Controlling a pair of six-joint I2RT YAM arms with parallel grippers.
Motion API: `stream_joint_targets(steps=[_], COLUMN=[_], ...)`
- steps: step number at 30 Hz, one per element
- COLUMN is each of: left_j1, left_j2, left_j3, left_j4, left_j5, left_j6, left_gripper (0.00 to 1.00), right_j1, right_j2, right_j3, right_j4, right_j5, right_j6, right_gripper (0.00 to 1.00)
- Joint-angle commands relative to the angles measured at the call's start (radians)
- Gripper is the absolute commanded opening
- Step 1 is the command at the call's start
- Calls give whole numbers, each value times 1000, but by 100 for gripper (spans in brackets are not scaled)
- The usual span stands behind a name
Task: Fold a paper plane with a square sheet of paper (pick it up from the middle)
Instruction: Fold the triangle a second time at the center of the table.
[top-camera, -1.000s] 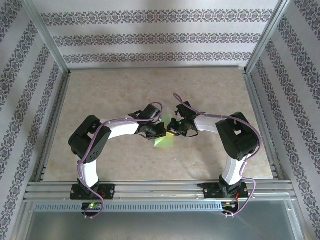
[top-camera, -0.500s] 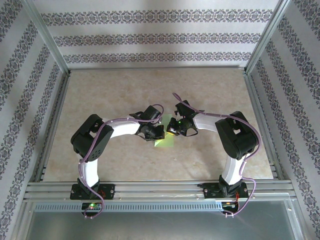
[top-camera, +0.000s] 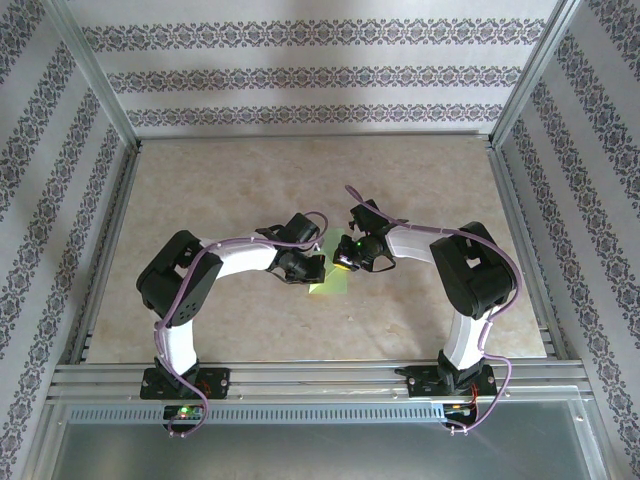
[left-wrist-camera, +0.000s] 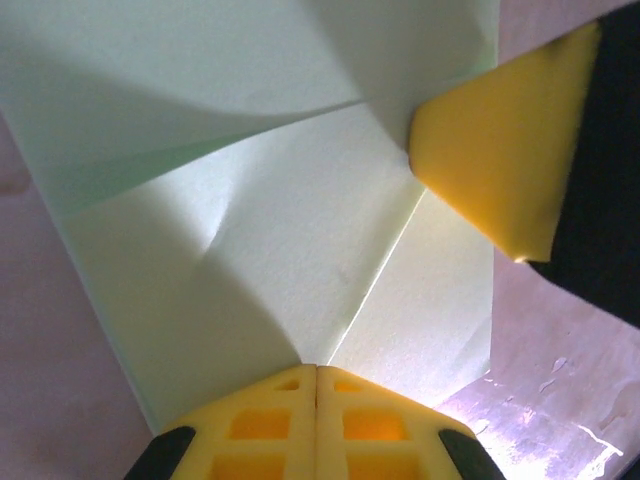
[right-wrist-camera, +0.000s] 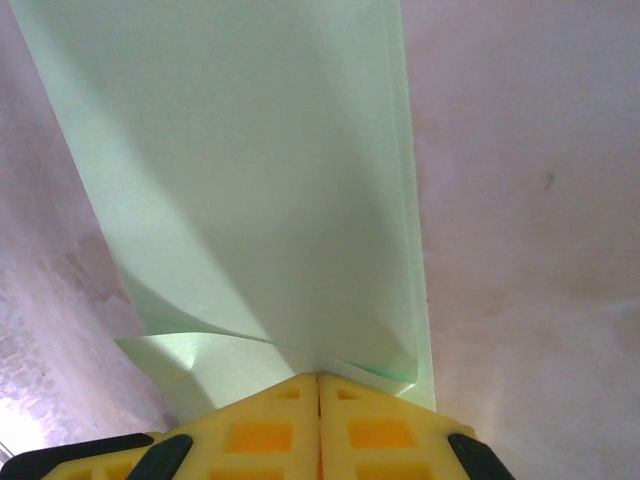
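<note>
Green sheet of paper (top-camera: 330, 282), partly folded, is near the centre of the beige table (top-camera: 250, 180). Left gripper (top-camera: 312, 266), at the sheet's 8 o'clock, has its yellow pads (left-wrist-camera: 270, 425) pressed together on a creased edge. Right gripper (top-camera: 343, 264), at the sheet's 3 o'clock, pinches a curled edge, fingers closed on the paper.

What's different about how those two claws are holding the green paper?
The left gripper reaches in from the left and slides its shut fingers over the green paper along a crease. The right gripper reaches in from the right and pinches stacked, curling layers. Both are shut over the same sheet.
</note>
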Motion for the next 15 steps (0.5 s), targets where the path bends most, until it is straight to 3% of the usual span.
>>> stream_joint_targets(steps=[1, 15], left_j1=[-6, -3], left_j2=[-32, -59], left_j3=[-33, -55], left_j4=[-128, -199], left_j5=[11, -11], left_j6=[55, 103], left_gripper=[4, 3], right_j1=[-2, -2], right_j2=[80, 84], right_j3=[-37, -36], right_j4=[-127, -127], right_j5=[136, 134], right_j6=[7, 4], right_gripper=[7, 7])
